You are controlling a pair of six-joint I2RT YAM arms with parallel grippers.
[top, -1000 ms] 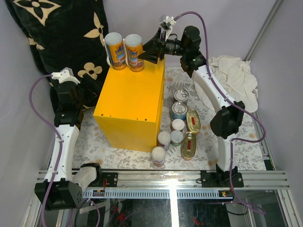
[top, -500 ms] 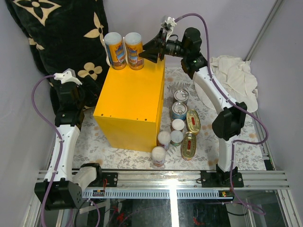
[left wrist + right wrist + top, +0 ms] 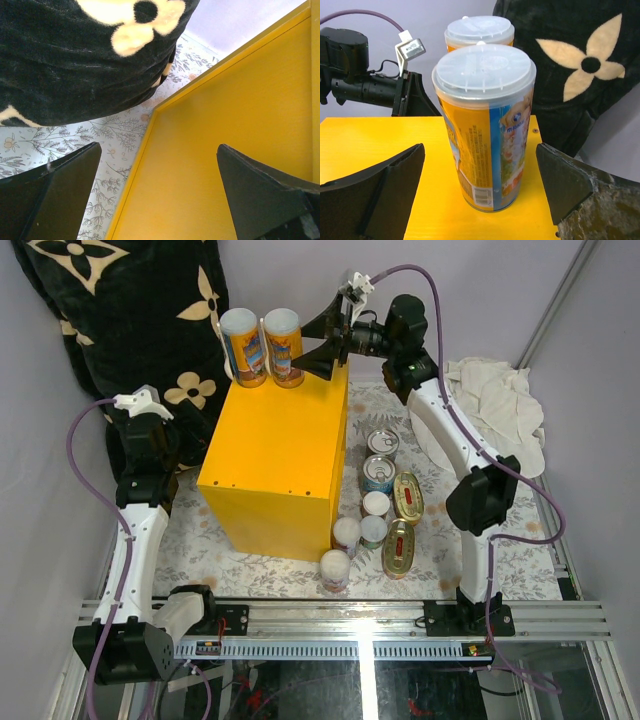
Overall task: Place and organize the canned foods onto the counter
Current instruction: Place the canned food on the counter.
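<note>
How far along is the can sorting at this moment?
Done: two tall cans stand on the yellow counter, at its far edge. In hand: nothing; the right end effector is open beside one of them, the left end effector open and empty. Left: six round cans and two oval tins on the table.

Two tall white-lidded cans [image 3: 283, 350] stand side by side at the yellow box bench's [image 3: 280, 450] far edge; other metal tins [image 3: 378, 475] cluster to its right.
</note>
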